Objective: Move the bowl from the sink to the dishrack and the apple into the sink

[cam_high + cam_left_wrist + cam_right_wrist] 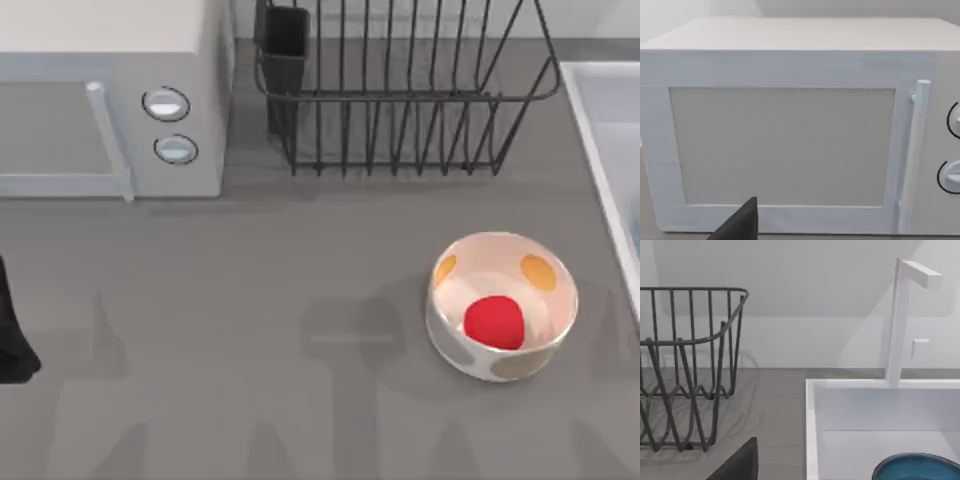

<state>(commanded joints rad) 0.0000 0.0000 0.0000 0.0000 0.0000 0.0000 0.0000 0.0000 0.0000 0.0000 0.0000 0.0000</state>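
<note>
At the right edge of the grey table (pixel 300 330), the pale grey-white rectangular sink (pixel 812 405) with its raised rim held the blue-teal round bowl (pixel 917 467), whose near part showed low in the basin in the right wrist view, below a white square-section faucet (pixel 897 320); the small bright red apple (pixel 494 322) sat inside a cream bowl with orange and grey spots (pixel 545 345) on the open table, well apart from the sink and in front of the black wire dishrack (pixel 400 100), which stood empty with its black utensil cup (pixel 285 45) at the corner nearest a white microwave oven (pixel 110 90); a dark part of the left arm (pixel 12 330) sat at the table's left edge, facing the microwave door; a dark sliver of the left gripper (pixel 740 225) and of the right gripper (pixel 740 465) edged each wrist view, and whether either pair of fingers stood apart or together could not be told; neither task object had been moved yet; the bowl looked rigid, smooth and likely slippery, so a pinch across its thin rim seemed the surest hold; the apple, light, round and apt to roll, probably called for a grip across its widest part from above.
</note>
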